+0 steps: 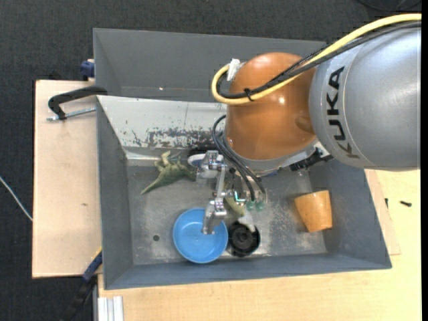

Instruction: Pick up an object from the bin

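You see fingers (212,214) spread apart, gripping nothing, low at front of bin (112,199). One tip inside blue bowl (192,241) at its right rim. Black cap (243,240) touching bowl. Orange cup (314,210) well apart; green dinosaur (170,169) behind.

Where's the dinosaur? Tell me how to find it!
Look into the grey bin, at the floor near its far wall, in the left half. The dinosaur lies there, up from the blue bowl and far left of the orange cup. It is green with a long tail, while those neighbours are round.
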Controlling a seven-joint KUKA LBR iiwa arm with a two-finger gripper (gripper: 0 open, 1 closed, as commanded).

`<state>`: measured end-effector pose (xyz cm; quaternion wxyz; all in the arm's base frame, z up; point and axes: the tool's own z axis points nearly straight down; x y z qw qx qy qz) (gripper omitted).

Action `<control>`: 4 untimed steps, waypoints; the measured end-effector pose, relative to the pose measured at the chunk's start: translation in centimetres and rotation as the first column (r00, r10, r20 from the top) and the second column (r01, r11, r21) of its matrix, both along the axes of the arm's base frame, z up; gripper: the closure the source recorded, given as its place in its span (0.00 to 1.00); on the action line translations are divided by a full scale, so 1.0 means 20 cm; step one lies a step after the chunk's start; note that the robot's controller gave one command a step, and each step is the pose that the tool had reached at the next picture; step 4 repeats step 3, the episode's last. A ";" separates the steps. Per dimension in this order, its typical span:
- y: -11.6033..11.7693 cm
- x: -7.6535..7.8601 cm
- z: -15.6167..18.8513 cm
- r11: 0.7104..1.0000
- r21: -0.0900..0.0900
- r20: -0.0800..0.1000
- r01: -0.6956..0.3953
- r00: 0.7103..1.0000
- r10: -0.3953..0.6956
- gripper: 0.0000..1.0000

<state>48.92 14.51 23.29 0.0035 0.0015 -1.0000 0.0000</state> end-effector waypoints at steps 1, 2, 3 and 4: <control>-0.27 0.13 -0.81 0.998 0.003 0.013 -0.066 0.998 0.066 0.00; -0.25 0.14 -0.78 0.998 0.008 0.021 -0.067 0.998 0.067 1.00; -0.32 0.20 -0.12 0.988 0.000 0.022 -0.154 0.988 0.154 1.00; -0.32 0.20 -0.12 0.988 0.000 0.022 -0.154 0.988 0.154 1.00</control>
